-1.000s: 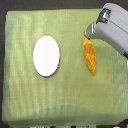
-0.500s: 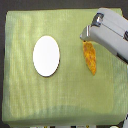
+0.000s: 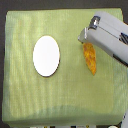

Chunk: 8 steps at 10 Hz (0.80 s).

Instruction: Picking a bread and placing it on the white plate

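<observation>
Two things lie on the green-covered table [image 3: 30, 100] before you: the white plate [image 3: 46, 56] on the exterior view's left, and the bread [image 3: 90, 58] well apart on its right. Since a second ago the gripper [image 3: 85, 39] has slid down over the bread's upper end, so the grasp looks close but not made. You cannot tell whether the jaws are spread or pinching. Nothing stands on the cloth between bread and plate.
</observation>
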Motion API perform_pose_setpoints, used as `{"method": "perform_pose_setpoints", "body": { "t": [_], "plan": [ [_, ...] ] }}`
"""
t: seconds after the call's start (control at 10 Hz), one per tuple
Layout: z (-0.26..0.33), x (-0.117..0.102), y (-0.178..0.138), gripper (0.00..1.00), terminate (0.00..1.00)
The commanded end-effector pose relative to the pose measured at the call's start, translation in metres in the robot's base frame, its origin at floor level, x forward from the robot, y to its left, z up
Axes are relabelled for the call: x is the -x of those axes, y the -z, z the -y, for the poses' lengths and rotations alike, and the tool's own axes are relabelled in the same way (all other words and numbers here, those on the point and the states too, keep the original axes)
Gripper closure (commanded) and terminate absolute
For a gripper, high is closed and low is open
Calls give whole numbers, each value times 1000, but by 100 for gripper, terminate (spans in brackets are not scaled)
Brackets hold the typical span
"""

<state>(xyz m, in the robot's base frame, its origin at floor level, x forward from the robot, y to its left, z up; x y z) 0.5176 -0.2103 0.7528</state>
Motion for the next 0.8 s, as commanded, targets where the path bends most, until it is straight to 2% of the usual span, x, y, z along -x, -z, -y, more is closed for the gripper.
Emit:
{"method": "perform_pose_setpoints", "body": {
  "t": [0.0,0.7],
  "plan": [
    [-4,15,26,0,0],
    [-7,18,38,0,0]
  ]
}}
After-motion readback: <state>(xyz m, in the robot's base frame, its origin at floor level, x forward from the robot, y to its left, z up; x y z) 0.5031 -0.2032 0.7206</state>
